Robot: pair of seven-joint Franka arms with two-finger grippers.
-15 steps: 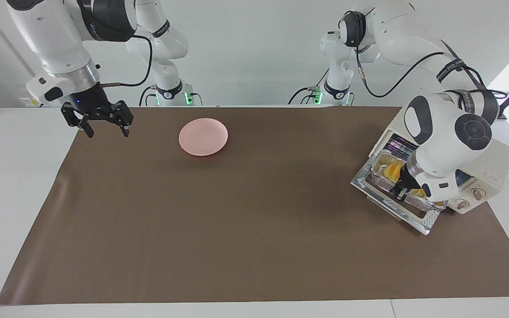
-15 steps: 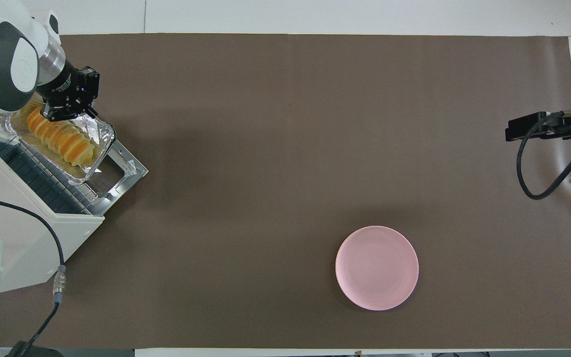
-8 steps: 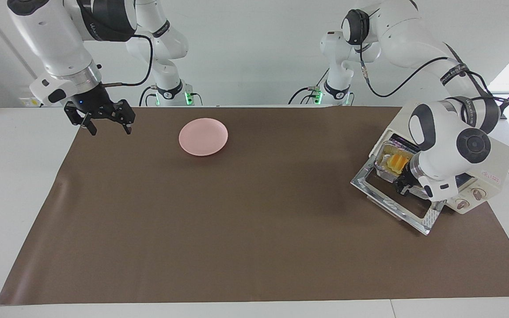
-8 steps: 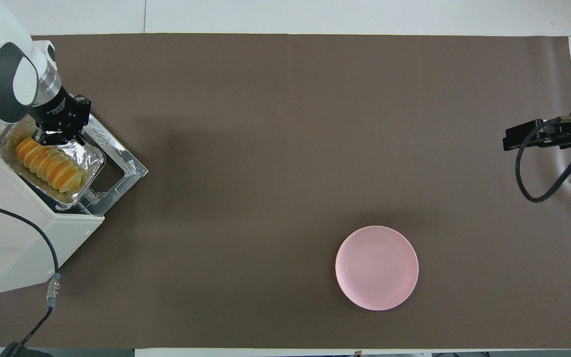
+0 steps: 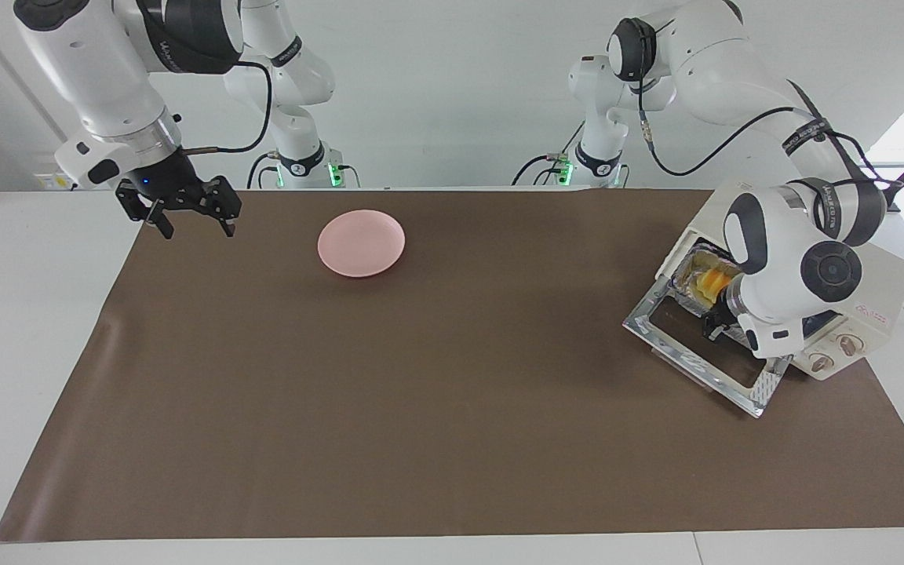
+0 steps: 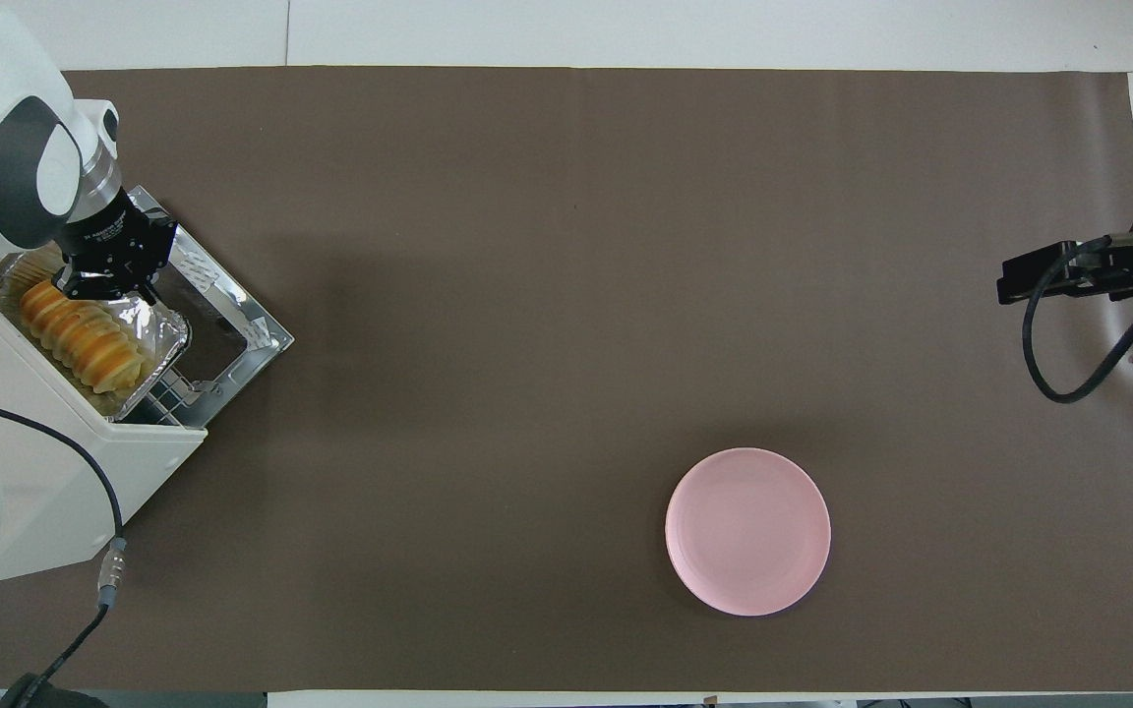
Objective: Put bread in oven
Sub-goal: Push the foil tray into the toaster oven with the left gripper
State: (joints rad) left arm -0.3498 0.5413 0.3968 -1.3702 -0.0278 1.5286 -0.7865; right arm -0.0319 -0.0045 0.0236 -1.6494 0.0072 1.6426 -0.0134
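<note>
Grippers first, going across the facing view: right gripper [image 5: 191,220] hangs over the edge of the brown mat [image 5: 421,377] at the right arm's end of the table, jaws spread wide, nothing between them. That arm waits. Next along is a pink plate [image 5: 361,242], bare, on the mat, nearer to the robots than mid-table, well apart from everything else. Wide stretch of mat, then the oven [image 5: 876,294] at the left arm's end, set at an angle, glass door [image 5: 699,353] dropped flat onto the mat, two knobs on its front.

Left gripper [image 5: 715,328] is low at the oven mouth, just above the door, jaws shut on the rim of the foil tray [image 6: 158,329]. Tray sits on the wire rack, mostly outside the oven, over the open door, back edge at the oven mouth. Bread [image 6: 80,334] lies in the tray, lengthwise, ridges crosswise; part of it shows yellow past the left arm's wrist in the facing view.

In the way: left arm's bulky wrist covers most of the oven opening from the facing cam. Black cable loops by the right gripper in the overhead view.
</note>
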